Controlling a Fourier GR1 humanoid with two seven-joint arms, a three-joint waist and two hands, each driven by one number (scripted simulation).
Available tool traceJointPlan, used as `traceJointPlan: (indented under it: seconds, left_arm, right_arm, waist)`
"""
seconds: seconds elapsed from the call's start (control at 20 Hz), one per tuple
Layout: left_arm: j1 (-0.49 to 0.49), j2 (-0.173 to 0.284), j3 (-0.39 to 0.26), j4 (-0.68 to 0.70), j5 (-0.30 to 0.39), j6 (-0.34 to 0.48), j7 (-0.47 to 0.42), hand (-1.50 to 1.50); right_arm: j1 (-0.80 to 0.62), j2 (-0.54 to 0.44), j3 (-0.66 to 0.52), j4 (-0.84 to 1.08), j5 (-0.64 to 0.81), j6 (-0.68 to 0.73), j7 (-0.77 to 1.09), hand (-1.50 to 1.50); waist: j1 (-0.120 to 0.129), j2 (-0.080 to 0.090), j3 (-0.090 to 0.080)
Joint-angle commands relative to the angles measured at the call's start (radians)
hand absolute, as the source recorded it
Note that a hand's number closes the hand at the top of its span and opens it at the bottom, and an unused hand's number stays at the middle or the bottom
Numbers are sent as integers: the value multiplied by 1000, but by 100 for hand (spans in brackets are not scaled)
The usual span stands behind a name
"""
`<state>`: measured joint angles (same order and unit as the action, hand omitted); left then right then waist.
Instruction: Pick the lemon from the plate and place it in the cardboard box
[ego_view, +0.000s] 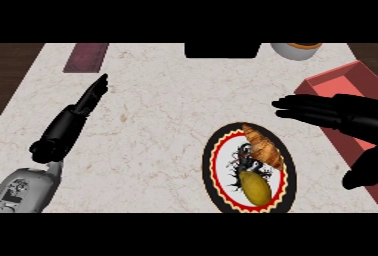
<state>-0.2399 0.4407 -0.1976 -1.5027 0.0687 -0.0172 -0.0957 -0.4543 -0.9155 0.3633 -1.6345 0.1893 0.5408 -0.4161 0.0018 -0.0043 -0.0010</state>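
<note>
A yellow lemon (255, 187) lies on the near part of a round plate (215, 165) with a red and black rim. A brown croissant (264, 145) rests on the same plate, farther back. My right hand (332, 115) hovers open above and to the right of the plate, fingers stretched toward the left, thumb hanging low at the right edge. It holds nothing. Behind it stands a reddish box (332, 82), partly hidden by the hand. My left hand (77, 112) rests open at the left, fingers pointing away.
A dark red flat object (86, 57) lies at the back left. A black block (221, 50) sits at the back middle, and a pale bowl (297, 50) stands at the back right. The marble counter (162, 110) spreads between the hands.
</note>
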Motion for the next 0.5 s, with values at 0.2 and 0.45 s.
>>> traceJointPlan:
  seconds: [0.2,0.45]
  left_arm:
    - [7,-5,28,6,-10,-23,8,0]
    - [23,3,61,-14,-7,-56,13,0]
  right_arm:
    - [37,13,96,-291,150,79,280,-150]
    - [93,74,130,-422,166,175,490,-150]
  waist:
    - [-9,1,0]
    - [-7,2,0]
